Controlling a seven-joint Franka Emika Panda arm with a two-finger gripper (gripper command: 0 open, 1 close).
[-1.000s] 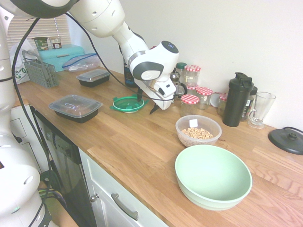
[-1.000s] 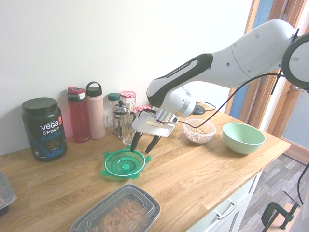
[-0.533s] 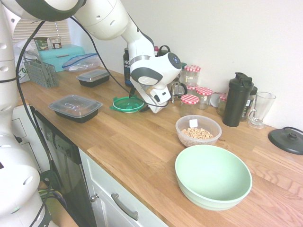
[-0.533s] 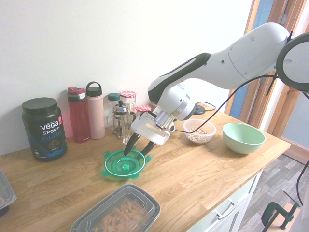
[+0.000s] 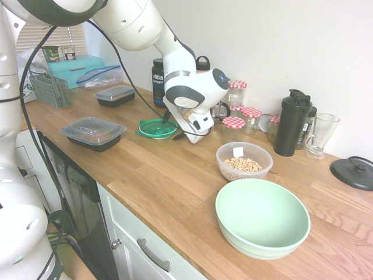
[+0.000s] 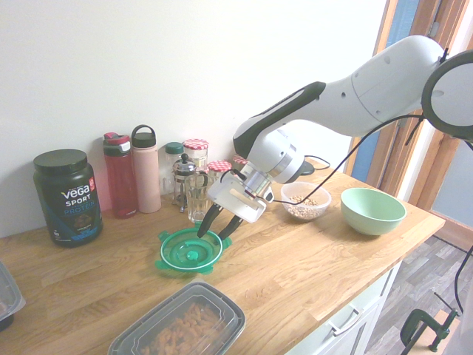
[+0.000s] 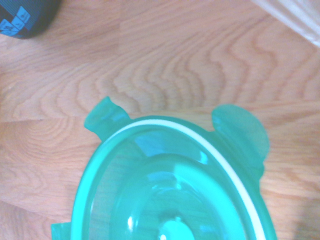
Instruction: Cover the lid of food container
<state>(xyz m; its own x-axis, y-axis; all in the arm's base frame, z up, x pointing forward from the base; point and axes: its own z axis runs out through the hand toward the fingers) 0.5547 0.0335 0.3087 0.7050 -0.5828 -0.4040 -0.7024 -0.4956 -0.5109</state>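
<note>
The lid (image 5: pixel 156 128) (image 6: pixel 188 253), round translucent green with side tabs, lies flat on the wooden counter and fills the wrist view (image 7: pixel 170 185). My gripper (image 5: pixel 173 127) (image 6: pixel 212 232) is tilted and low over the lid's edge on the food container's side. It is open: one fingertip points inside the rim and the other just outside it. Nothing is held. The food container (image 5: pixel 243 161) (image 6: pixel 304 201), a small clear tub of cereal rings with a white sticker, stands uncovered further along the counter, apart from the lid.
A mint-green bowl (image 5: pixel 262 217) (image 6: pixel 372 210) sits beyond the container. Black trays (image 5: pixel 93 132) (image 5: pixel 115 95) (image 6: pixel 181 325) lie on the lid's other side. Jars (image 5: pixel 234 123), a French press (image 6: pixel 185 183), bottles (image 6: pixel 146 180) and a black shaker (image 5: pixel 292 122) line the wall.
The gripper has shifted sideways and turned a little, and its fingertips now straddle the rim. It is still open. The lid has not moved.
</note>
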